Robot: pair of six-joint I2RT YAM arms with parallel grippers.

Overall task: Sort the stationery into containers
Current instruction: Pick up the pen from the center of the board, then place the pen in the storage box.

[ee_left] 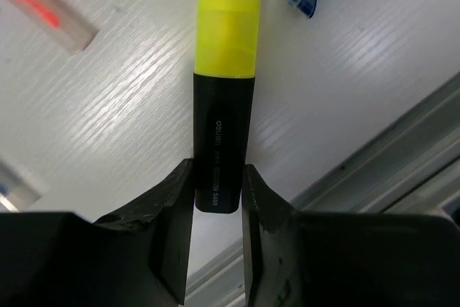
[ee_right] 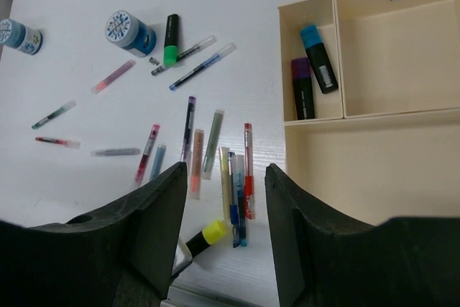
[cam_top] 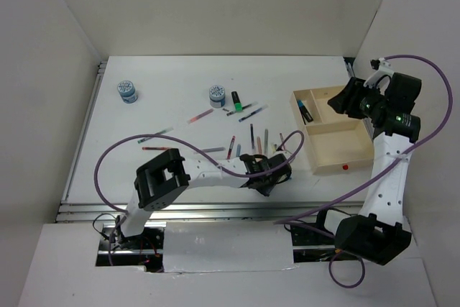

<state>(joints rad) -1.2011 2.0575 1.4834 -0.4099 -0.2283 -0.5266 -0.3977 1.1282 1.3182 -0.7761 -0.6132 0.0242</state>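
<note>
My left gripper is low near the table's front edge. Its jaws press both sides of the black body of a yellow highlighter that lies on the table. Thin pens lie scattered just beyond it. A green highlighter and two round blue-white pots sit farther back. The pale wooden tray holds a blue highlighter and a purple one in its small back compartment. My right gripper hangs open above the tray, holding nothing.
The metal rail of the table's front edge runs right beside the left fingers. A purple cable loops over the left arm. White walls close in the table at the back and sides. A red dot marks the tray's front wall.
</note>
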